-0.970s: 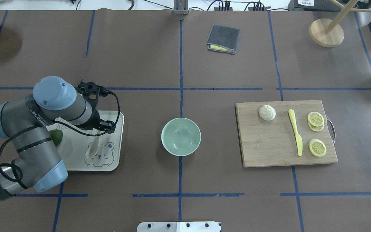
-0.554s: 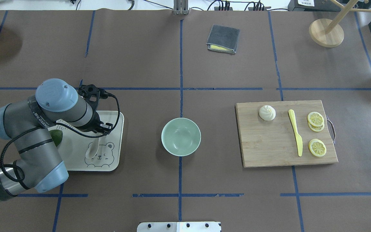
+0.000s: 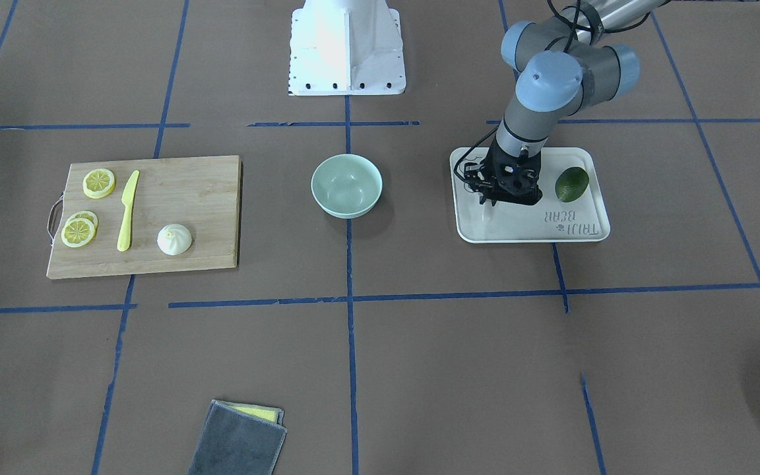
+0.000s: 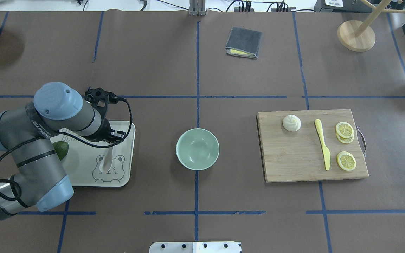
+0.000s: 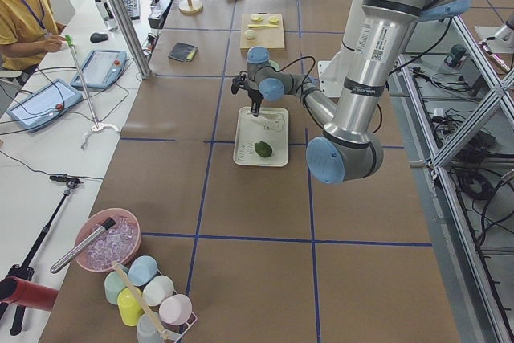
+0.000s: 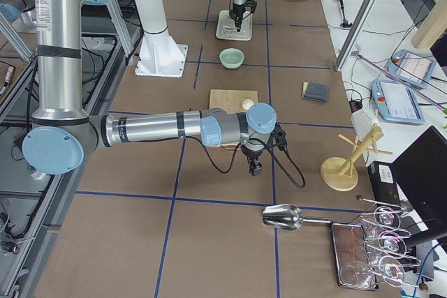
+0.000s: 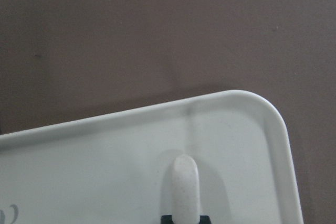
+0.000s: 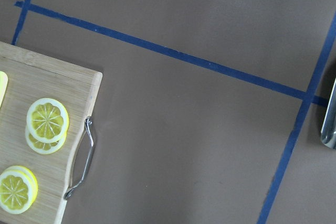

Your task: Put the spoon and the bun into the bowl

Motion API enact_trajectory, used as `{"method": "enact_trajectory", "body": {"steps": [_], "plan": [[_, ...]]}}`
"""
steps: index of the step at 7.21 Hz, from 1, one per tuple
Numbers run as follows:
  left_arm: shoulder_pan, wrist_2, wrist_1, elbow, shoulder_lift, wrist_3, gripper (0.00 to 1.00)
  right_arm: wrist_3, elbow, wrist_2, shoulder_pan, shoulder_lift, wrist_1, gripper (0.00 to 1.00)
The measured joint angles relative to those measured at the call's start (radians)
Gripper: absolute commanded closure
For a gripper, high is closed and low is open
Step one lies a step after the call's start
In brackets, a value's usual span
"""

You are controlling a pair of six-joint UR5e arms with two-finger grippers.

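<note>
The pale spoon (image 4: 108, 160) is in my left gripper (image 4: 113, 141), which is shut on its handle over the white bear-print tray (image 4: 83, 175). The spoon hangs tilted, scoop end low over the bear drawing. In the left wrist view the spoon's end (image 7: 185, 190) shows over the tray, just inside its edge. The mint-green bowl (image 4: 197, 149) stands empty at the table's middle, to the right of the tray. The cream bun (image 4: 291, 123) sits on the wooden cutting board (image 4: 294, 161). My right gripper (image 6: 253, 167) shows only in the exterior right view, beyond the board; it is wide open.
A green avocado (image 4: 62, 150) lies on the tray beside my left arm. A yellow plastic knife (image 4: 322, 144) and lemon slices (image 4: 346, 161) lie on the board. A grey cloth (image 4: 243, 42) and a wooden stand (image 4: 356, 35) are at the far side.
My left gripper has risen a little with the spoon. The spoon's scoop has swung to the right over the bear drawing. Bowl and bun have not moved.
</note>
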Motion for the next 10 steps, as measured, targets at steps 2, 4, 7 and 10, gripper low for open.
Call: {"method": "enact_trajectory", "body": {"steps": [2, 4, 7, 10], "plan": [[0.005, 0.000, -0.003, -0.010, -0.110, -0.160, 1.00, 0.034, 0.013, 0.055, -0.008, 0.001, 0.025, 0.00], [0.026, 0.011, -0.020, 0.057, -0.255, -0.389, 1.00, 0.185, 0.019, 0.084, -0.034, 0.001, 0.137, 0.00], [0.097, 0.121, -0.078, 0.160, -0.358, -0.617, 0.80, 0.449, 0.019, 0.116, -0.121, -0.023, 0.427, 0.00], [0.112, 0.162, -0.084, 0.184, -0.363, -0.606, 0.00, 0.777, 0.023, 0.050, -0.258, -0.034, 0.648, 0.00]]}}
